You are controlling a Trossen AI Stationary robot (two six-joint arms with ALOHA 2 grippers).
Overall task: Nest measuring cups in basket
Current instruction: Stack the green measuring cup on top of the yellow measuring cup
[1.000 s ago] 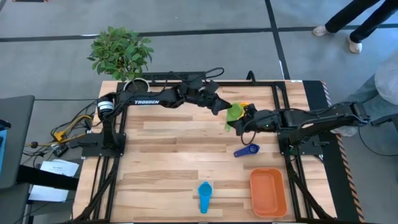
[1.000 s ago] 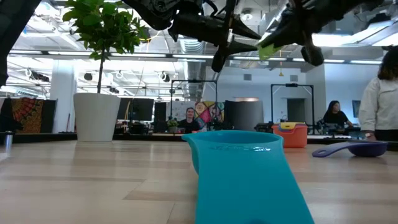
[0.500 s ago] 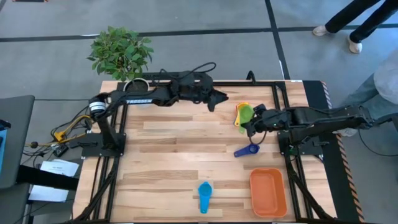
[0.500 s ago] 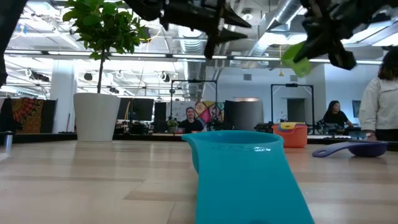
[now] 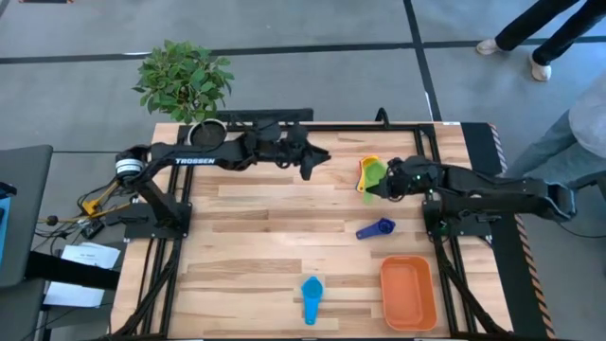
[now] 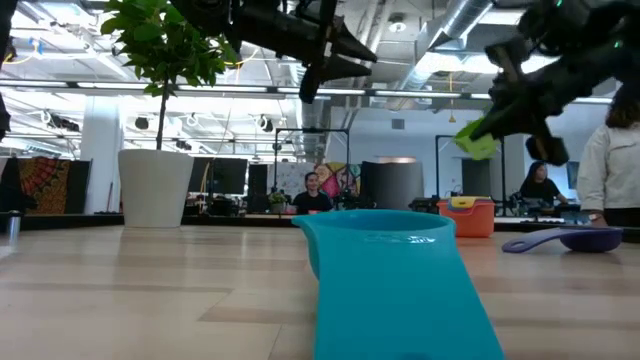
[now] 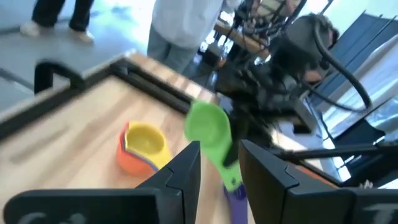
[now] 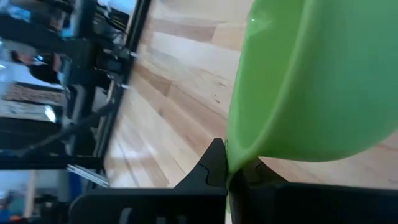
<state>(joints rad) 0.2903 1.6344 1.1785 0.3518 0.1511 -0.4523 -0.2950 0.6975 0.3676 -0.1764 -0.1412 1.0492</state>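
My right gripper (image 5: 388,180) is shut on the green measuring cup (image 5: 376,174), held in the air over the table's far right part, beside a yellow cup nested in an orange one (image 5: 366,165). The left wrist view shows the green cup (image 7: 208,126) above that pair (image 7: 143,146). My left gripper (image 5: 309,164) hangs open over the far middle, touching nothing. A dark blue cup (image 5: 376,228) and a light blue cup (image 5: 311,296) lie on the wood. The orange basket (image 5: 409,292) sits at the near right. No red cup shows. My right gripper pinches the green cup between its two fingers (image 8: 214,163) at the edge of the bowl (image 8: 244,152); the fingers hide whether that is rim or handle root. It comes from the table's right, slanting down. The cup (image 6: 478,138) is lifted clear of the table.
A white plant pot (image 5: 204,133) with a leafy plant stands at the far left corner. Black frame rails run along the table's left and right sides. People (image 6: 620,160) are in the room beyond the table. Bare wood lies between the light blue cup and the left rail.
My right gripper has carried the green cup toward the table's right, away from my left gripper, and lowered it beside the yellow and orange cups. My left gripper has drawn back toward the table's left.
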